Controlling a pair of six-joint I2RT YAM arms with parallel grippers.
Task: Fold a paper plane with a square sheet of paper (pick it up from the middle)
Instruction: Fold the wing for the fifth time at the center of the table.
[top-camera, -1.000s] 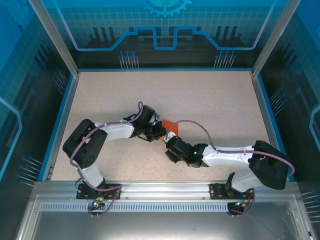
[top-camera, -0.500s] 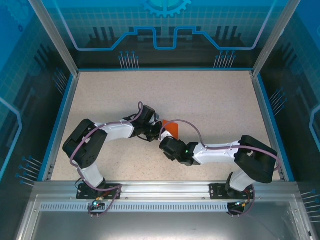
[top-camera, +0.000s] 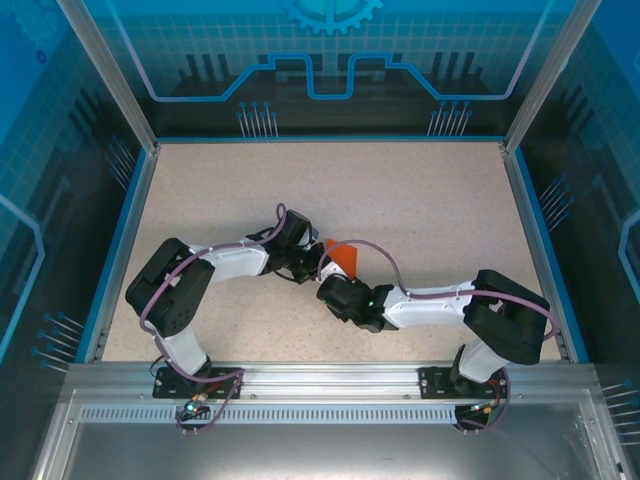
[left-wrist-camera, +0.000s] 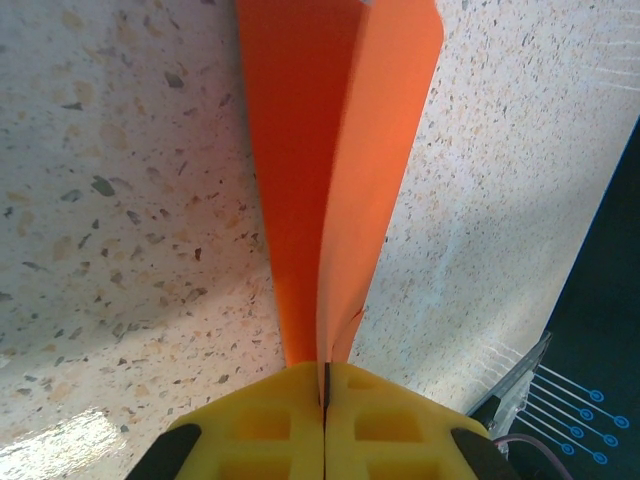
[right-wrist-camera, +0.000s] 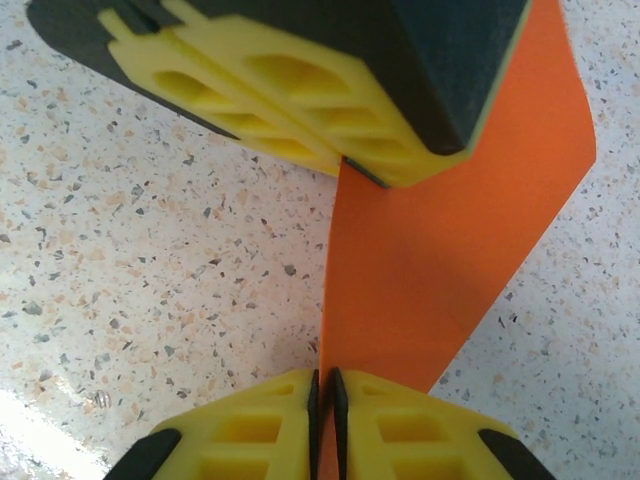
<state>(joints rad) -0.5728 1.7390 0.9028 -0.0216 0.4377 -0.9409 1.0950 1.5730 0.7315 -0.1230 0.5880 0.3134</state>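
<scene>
Right wrist: left claw (right-wrist-camera: 352, 166) clamped tight on the orange paper (right-wrist-camera: 450, 230), right claw still closing on it.

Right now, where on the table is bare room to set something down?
Free: the far half of the table, between the orange paper and the back rim. Crowded: the middle, where the left pincer grips the paper and the right pincer is closing on it, and the near strip under the arms.

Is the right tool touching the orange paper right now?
Touching. The right wrist view shows the orange paper running into the narrow slit between the right tool's yellow fingers.
</scene>
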